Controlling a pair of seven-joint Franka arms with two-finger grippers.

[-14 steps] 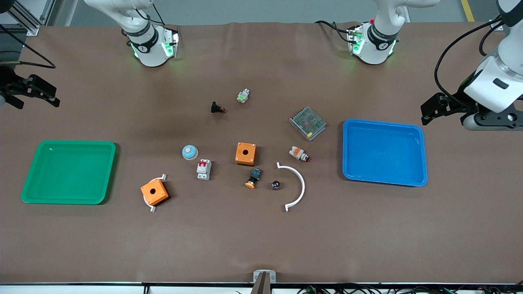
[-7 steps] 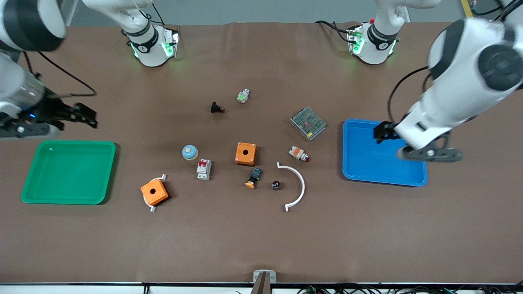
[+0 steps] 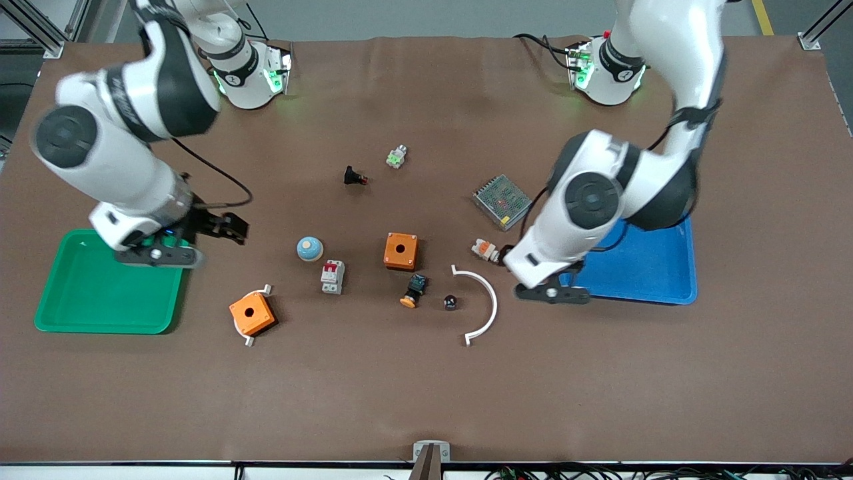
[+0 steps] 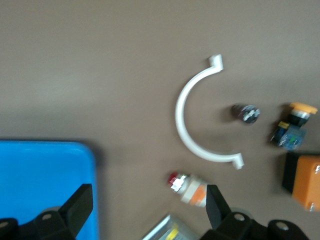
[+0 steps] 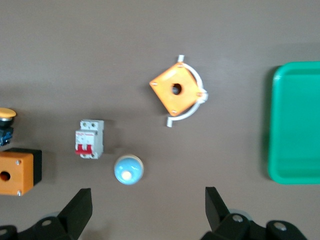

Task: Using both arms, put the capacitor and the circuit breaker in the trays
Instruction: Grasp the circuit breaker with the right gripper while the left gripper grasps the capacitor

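white arc [image 3: 481,305]: nearest the front camera; a curved white strip lying flat on the table [image 3: 426,400].
orange box on a bracket [image 3: 252,313]: toward the right arm's end, tilted, sitting on a white curved bracket.
capacitor [image 3: 450,303]: on the table inside the curve of the white arc, apart from it; just beside it lies the push button with orange cap [image 3: 413,291].
circuit breaker [image 3: 332,276]: flat on the table, red levers up, between the orange box on a bracket and the second orange box [image 3: 400,251]; the blue dome [image 3: 310,249] sits a little farther from the front camera.
left gripper [image 4: 145,212]: fingers spread wide with nothing between them; it hangs over the table by the blue tray's corner, near the white-and-orange part [image 3: 485,250].
right gripper [image 5: 147,212]: fingers wide apart and empty; over the table just beside the green tray, near the blue dome.
left wrist view only: shows the capacitor's shiny end; the front view shows just a dark spot.
right wrist view only: shows the bracket's curve under the orange box and the breaker's paired red levers.
green tray [image 3: 73,313]: at the right arm's end; nothing lies in the part that shows.
blue tray [image 3: 660,273]: at the left arm's end, partly hidden by the left arm; the part that shows holds nothing.
farther back: metal mesh unit [image 3: 502,201], small black part with red tip [image 3: 353,177], small green-and-white part [image 3: 396,157].
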